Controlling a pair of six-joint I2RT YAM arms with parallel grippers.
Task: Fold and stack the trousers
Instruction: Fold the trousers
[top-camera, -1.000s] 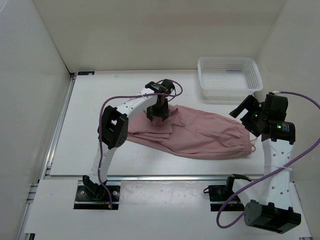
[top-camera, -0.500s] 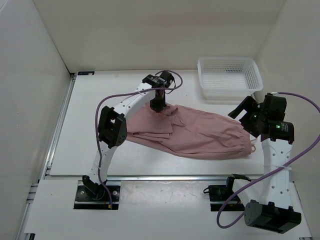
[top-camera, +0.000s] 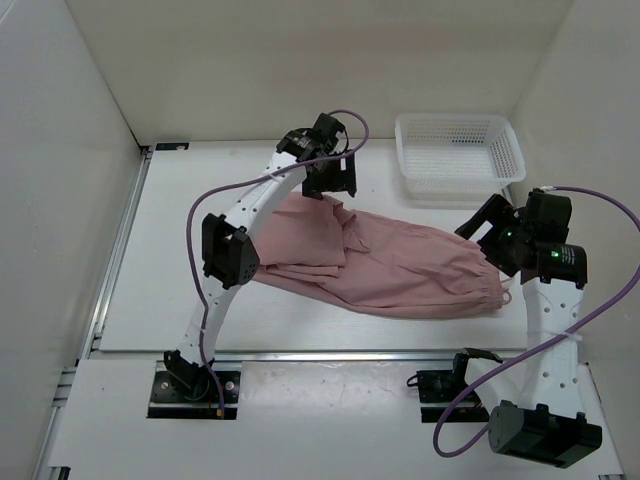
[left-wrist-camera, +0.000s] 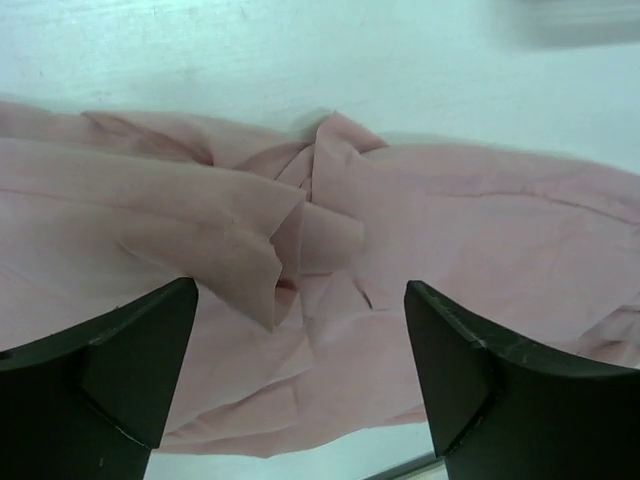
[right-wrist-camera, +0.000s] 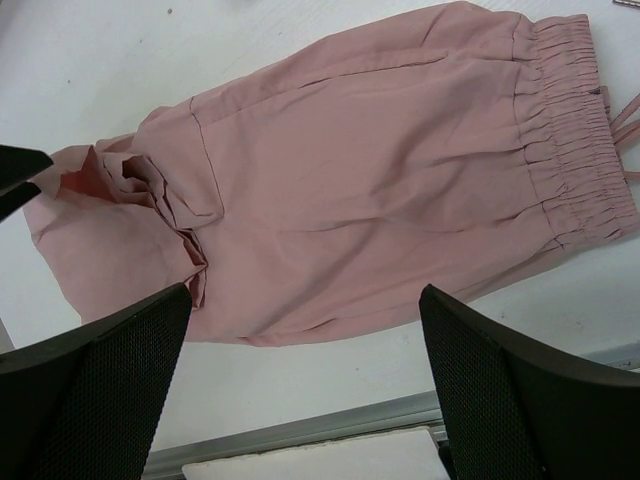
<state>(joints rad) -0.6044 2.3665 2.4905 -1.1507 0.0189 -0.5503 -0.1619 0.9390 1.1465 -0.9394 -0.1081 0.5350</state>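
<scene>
The dusty-pink trousers (top-camera: 400, 265) lie folded lengthwise across the middle of the table, elastic waistband at the right end (top-camera: 492, 290). A rumpled folded flap sits at their upper left (left-wrist-camera: 300, 235). My left gripper (top-camera: 328, 180) is open and empty, raised just beyond the trousers' far edge. My right gripper (top-camera: 485, 222) is open and empty, held above the table near the waistband end. The right wrist view shows the whole garment (right-wrist-camera: 380, 190) with its gathered waistband (right-wrist-camera: 575, 130).
A white perforated basket (top-camera: 458, 155) stands at the back right of the table. White walls enclose the table on the left, back and right. A metal rail (top-camera: 330, 352) runs along the near edge.
My left gripper has let go of the cloth, lifted and drawn back toward the far side. The folded flap now lies on the trousers. The right arm barely moved.
</scene>
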